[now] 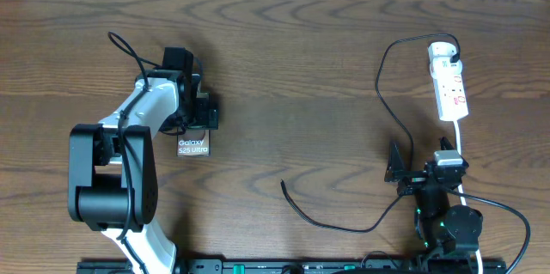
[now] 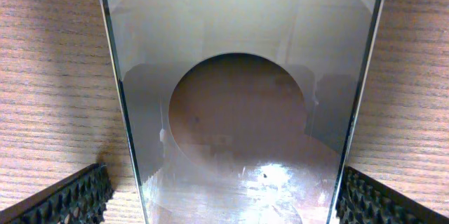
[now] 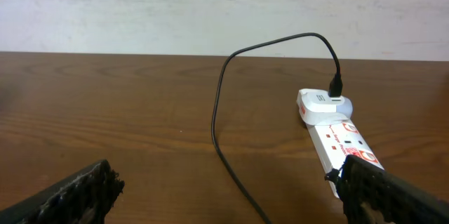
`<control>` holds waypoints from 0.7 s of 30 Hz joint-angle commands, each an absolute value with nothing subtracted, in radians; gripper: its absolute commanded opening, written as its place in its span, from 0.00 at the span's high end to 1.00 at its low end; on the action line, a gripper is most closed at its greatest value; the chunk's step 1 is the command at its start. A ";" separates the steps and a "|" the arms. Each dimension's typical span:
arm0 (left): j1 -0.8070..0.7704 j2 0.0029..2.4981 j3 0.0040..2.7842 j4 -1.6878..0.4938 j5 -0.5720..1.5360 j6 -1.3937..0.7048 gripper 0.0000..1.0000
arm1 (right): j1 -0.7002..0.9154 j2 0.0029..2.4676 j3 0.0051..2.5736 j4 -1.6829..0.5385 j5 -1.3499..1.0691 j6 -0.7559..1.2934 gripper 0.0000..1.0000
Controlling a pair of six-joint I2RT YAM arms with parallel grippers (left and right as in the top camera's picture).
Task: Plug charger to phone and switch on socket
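The phone (image 1: 193,146) lies flat on the table, a dark reflective slab with white "Galaxy S25 Ultra" lettering. My left gripper (image 1: 197,124) is open over its middle. In the left wrist view the phone (image 2: 238,76) fills the space between the fingers (image 2: 224,196), with wood showing on both sides. The socket (image 1: 450,85) lies at the far right. The charger (image 1: 384,102) is plugged into the socket's far end, and its tip (image 1: 284,184) lies free mid-table. My right gripper (image 1: 400,169) is open and empty; the charger (image 3: 224,112) and the socket (image 3: 337,129) lie ahead of its fingers (image 3: 224,192).
The socket's white cord (image 1: 461,149) runs toward the front past the right arm. A thick black robot cable (image 1: 507,214) loops at the front right. A pale wall (image 3: 210,6) stands behind the table's far edge.
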State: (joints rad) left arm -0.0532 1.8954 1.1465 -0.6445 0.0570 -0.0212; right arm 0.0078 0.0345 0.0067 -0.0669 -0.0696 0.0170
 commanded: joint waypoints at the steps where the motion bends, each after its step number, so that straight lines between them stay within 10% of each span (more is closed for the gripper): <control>1: -0.045 1.916 1.113 -0.635 0.071 -0.001 0.01 | 0.014 0.031 0.006 -0.072 -0.062 0.010 0.01; 21: -0.045 1.917 1.110 -0.634 0.121 -0.001 0.00 | 0.014 0.031 0.006 -0.072 -0.062 0.010 0.01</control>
State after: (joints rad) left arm -0.0521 1.8931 1.1439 -0.6411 0.0616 -0.0212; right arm 0.0078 0.0345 0.0067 -0.0669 -0.0696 0.0166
